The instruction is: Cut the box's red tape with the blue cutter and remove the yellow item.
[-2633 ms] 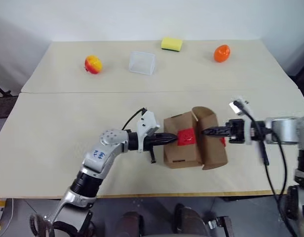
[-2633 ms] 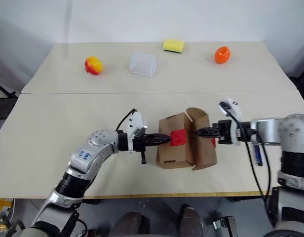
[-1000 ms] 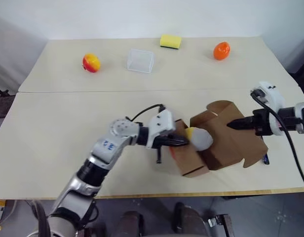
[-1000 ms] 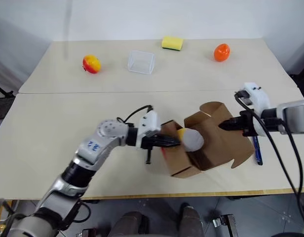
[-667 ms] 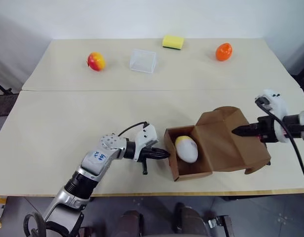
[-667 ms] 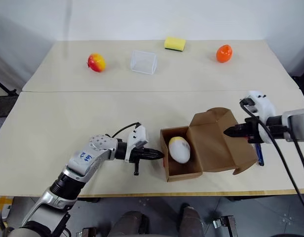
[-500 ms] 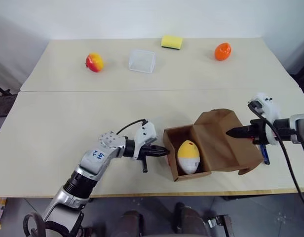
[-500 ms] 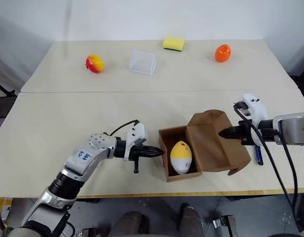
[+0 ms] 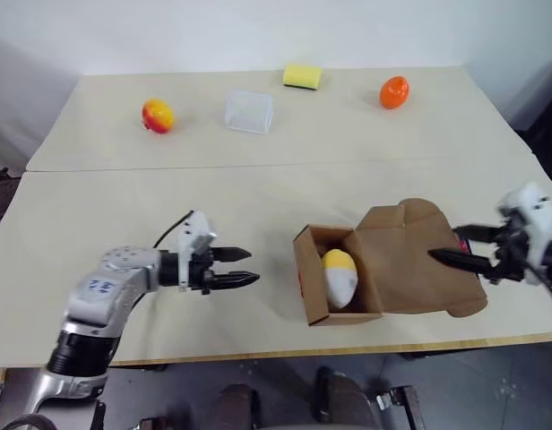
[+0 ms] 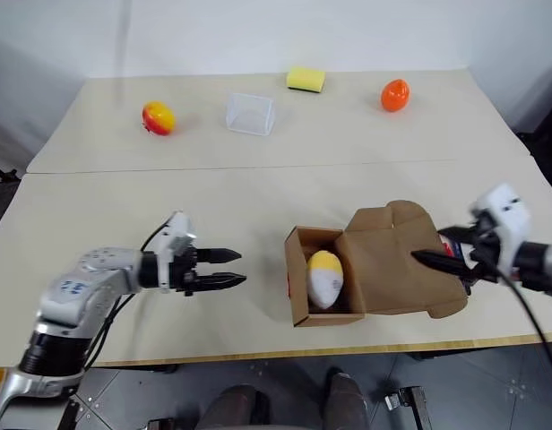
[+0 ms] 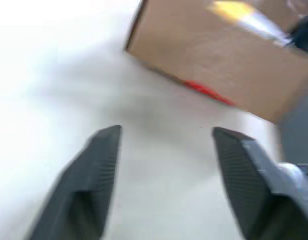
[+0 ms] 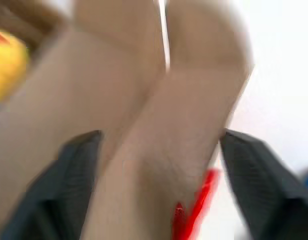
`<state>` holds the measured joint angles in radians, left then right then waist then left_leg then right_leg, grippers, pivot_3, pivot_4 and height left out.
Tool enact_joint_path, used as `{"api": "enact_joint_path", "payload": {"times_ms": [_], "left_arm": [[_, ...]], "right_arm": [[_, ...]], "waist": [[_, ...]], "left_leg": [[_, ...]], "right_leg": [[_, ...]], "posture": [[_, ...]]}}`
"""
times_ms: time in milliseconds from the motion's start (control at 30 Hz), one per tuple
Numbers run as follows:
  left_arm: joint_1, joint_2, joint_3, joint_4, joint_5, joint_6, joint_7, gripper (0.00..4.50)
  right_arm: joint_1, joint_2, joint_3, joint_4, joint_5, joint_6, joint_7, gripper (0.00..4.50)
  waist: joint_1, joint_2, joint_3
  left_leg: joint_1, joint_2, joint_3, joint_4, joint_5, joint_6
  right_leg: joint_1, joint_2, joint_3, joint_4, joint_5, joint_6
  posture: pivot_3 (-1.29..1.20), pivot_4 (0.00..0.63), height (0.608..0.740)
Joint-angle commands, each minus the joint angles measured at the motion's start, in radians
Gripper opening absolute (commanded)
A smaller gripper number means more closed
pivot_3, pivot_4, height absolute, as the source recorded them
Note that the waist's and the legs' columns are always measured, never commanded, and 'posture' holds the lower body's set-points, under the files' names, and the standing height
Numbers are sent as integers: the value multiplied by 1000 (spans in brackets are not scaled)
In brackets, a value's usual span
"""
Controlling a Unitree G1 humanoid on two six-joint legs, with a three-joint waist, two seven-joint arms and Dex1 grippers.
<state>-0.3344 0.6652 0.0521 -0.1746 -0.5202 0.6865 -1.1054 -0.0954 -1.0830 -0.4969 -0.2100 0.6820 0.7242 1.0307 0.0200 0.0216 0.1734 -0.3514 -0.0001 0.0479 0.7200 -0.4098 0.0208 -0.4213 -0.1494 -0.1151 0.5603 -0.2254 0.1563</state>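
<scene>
My left gripper (image 9: 245, 266) hangs open, empty, left of the box (image 9: 383, 269). My right gripper (image 9: 446, 255) gapes over its open lid. The yellow item (image 9: 340, 276) sits inside.

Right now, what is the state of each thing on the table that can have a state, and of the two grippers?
Box: open, lid folded out flat to the right.
Yellow item: inside the box, not taken out yet.
Clear container: empty, standing at the back.
Left gripper: fingers open, holding nothing.
Right gripper: fingers open, over the lid.
</scene>
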Motion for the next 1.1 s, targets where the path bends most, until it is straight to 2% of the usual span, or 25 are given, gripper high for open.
{"api": "enact_joint_path", "payload": {"times_ms": [33, 133, 267, 433, 600, 700, 833, 900, 967, 1100], "left_arm": [[64, 175, 134, 123, 2, -51, -104, 4342], [58, 242, 151, 160, -29, -49, -153, 4476], [-13, 251, 125, 152, -50, -14, -170, 4476], [-128, 184, 26, 111, -52, -2, -163, 4476], [-252, 87, -39, 119, -20, -86, -153, 4476], [-340, 5, -106, 103, -33, -56, -144, 4476], [-468, -177, -259, 135, 12, -46, -107, 4476], [-498, -233, -303, 158, 33, -54, -105, 4476], [-562, -354, -390, 274, 120, -151, -78, 4476], [-639, -504, -458, 448, 248, -320, -21, 4476]], "right_arm": [[102, 41, -183, 8, -19, -276, 241, 4500], [155, 61, -221, -61, 40, -256, 269, 4500], [231, 113, -243, -220, 106, -247, 275, 4500], [328, 201, -229, -346, 74, -307, 221, 4500], [355, 234, -290, -372, 107, -301, 159, 4500], [403, 234, -367, -365, 105, -304, 164, 4500], [492, 261, -468, -355, 96, -315, 174, 4500], [519, 270, -493, -354, 92, -324, 170, 4500], [561, 294, -541, -351, 83, -337, 167, 4500], [605, 326, -569, -385, 94, -342, 133, 4500]], "waist": [[1, 0, 0], [3, 0, 0], [10, -2, 1], [10, -3, 2], [5, -6, 4], [7, -7, 4], [25, -8, 5], [29, -9, 5], [31, -9, 5], [33, -9, 6]], "left_leg": [[1, 0, 0, -1, 1, -2], [3, 1, 2, -3, 1, -2], [3, 0, 0, 0, 1, -1], [5, -1, -2, -1, 1, -1], [12, -1, 1, -1, 1, -1], [14, -1, 2, -1, 1, -1], [15, -2, 2, -1, 0, 1], [15, -2, 2, 0, -1, 2], [15, -2, 4, 0, -1, 3], [15, -2, 6, 0, -2, 5]], "right_leg": [[0, 1, 0, 0, 0, -1], [0, 1, 1, 1, 0, -2], [2, 0, 3, 1, 0, -2], [3, 0, 2, 5, 0, -2], [8, 0, 4, 6, 0, -2], [9, 0, 6, 6, 0, -2], [11, 0, 7, 5, 0, -2], [11, 0, 7, 5, 0, -2], [11, 0, 8, 4, 0, -2], [12, 0, 9, 1, 0, -2]], "posture": [[0, 150, 740], [0, 150, 740], [0, 150, 740], [0, 150, 740], [0, 150, 740], [0, 150, 740], [0, 150, 740], [0, 150, 740], [0, 150, 740], [0, 150, 740]]}}
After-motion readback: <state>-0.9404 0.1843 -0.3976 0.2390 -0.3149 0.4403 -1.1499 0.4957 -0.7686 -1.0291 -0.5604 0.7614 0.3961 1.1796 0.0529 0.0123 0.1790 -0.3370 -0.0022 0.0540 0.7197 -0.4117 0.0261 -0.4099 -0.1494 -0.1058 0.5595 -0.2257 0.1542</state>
